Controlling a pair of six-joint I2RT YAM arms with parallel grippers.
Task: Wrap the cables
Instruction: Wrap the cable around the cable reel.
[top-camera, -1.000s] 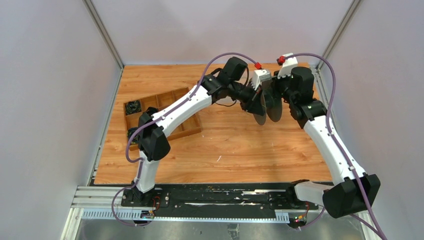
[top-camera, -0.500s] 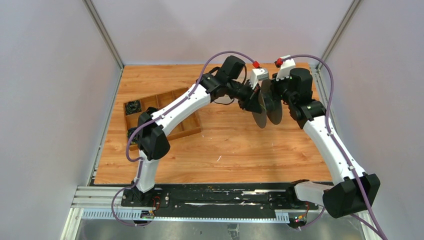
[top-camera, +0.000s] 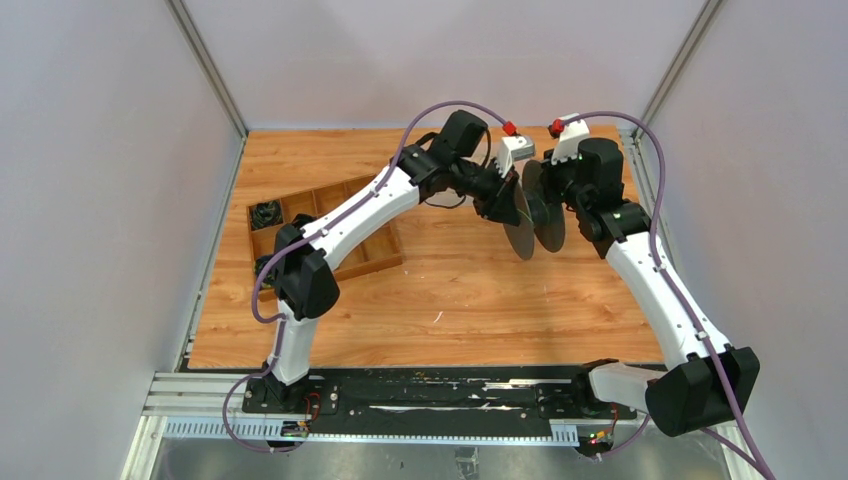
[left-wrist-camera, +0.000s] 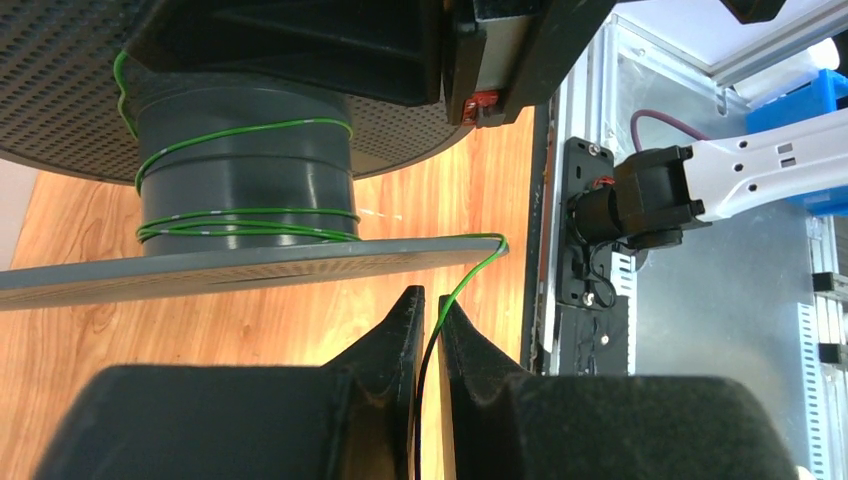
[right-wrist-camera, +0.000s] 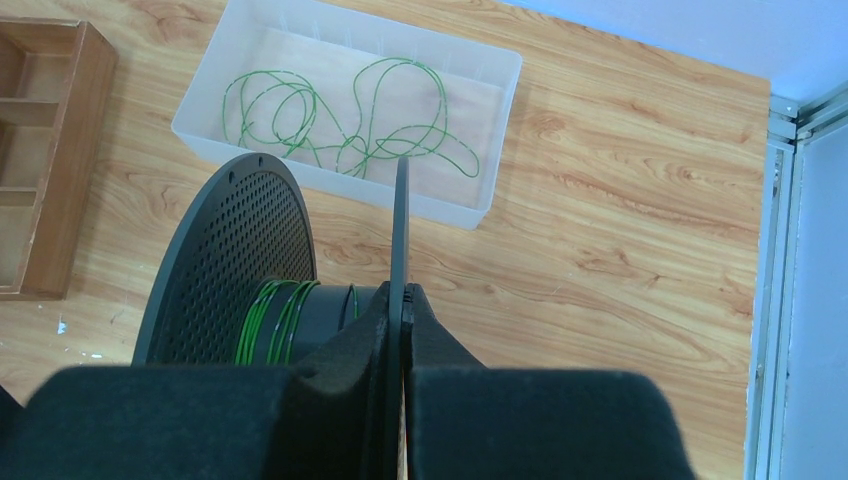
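Left fingers (left-wrist-camera: 392, 340) just eased apart; cable (left-wrist-camera: 470, 272) runs loose between, up to spool (left-wrist-camera: 240, 170) at 11 o'clock. Right gripper (right-wrist-camera: 402, 305) pinches spool flange. Few turns wound, rest in bin (right-wrist-camera: 505, 140): likely sliding for regrip.

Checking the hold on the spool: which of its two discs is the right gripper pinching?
The disc seen edge-on in the right wrist view, its rim clamped by the shut right gripper. The other disc, to its left, shows its holed face.

No text, label, brand or number can be read anywhere.
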